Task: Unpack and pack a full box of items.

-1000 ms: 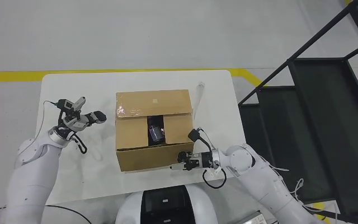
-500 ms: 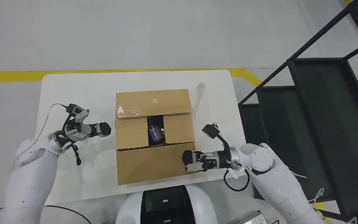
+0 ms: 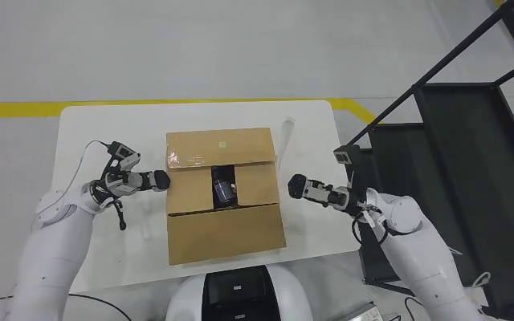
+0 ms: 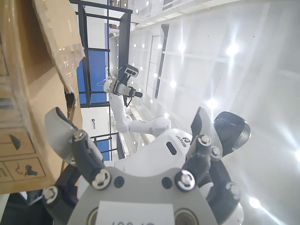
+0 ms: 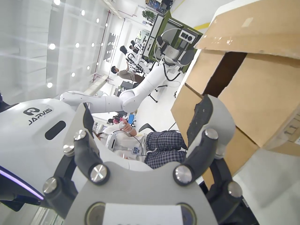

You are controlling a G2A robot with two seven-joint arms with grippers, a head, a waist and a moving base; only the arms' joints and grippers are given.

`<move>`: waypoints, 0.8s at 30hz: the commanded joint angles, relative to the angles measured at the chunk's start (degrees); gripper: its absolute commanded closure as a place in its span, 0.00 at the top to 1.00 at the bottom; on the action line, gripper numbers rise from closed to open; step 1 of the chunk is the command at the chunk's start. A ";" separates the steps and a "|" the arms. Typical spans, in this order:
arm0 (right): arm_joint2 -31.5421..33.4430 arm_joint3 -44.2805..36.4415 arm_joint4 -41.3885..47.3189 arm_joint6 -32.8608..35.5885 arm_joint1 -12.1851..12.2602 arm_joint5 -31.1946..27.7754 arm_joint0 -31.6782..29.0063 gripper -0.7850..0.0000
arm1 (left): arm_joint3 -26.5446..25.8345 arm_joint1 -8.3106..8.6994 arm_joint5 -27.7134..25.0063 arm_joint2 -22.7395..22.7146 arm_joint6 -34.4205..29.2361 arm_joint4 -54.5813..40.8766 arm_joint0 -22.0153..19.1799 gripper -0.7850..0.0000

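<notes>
White table (image 3: 96, 128) on a pale shop floor, and the box (image 3: 221, 144) sits square between my two hands. My left gripper (image 3: 161, 179) is level with the box's top edge, fingertips pointing at its left wall. In the left wrist view one finger (image 4: 58, 122) lies right against the cardboard, though I cannot tell whether it touches. The jaws are spread wide with nothing between them. My right gripper (image 3: 295, 187) hangs just off the opposite wall, apart from it, also spread and empty.

Straight ahead of each hand is a side flap (image 3: 189, 188) lying nearly flat over the opening. The gap between the two shows a dark item (image 3: 223, 189) down inside; I cannot make out what it is. The near flap (image 3: 225, 233) is already folded out on my body's side of both hands.

I judge this to be the opening step, with nothing unpacked yet. The next move calls for my left hand alone to hook a fingertip under the left end of the far flap, which still lies over the side flaps, and lift it. My right hand should stay clear of the box meanwhile
</notes>
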 commanded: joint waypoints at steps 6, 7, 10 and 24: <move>2.59 1.62 1.66 -1.07 0.25 -0.39 -0.56 1.00 | 2.74 -1.10 -1.74 3.11 4.12 1.57 -3.62 1.00; 2.97 1.77 1.92 -1.09 0.29 -0.44 -0.65 1.00 | 3.10 -1.29 -1.89 3.59 4.45 1.59 -4.04 1.00; 4.19 2.15 2.74 -1.53 0.40 -0.53 -0.89 1.00 | 4.37 -1.72 -1.97 4.52 4.62 1.09 -5.23 1.00; 4.86 2.13 3.39 -1.65 0.45 -0.65 -1.16 1.00 | 5.55 -3.13 -0.77 5.87 4.51 -3.31 -10.62 1.00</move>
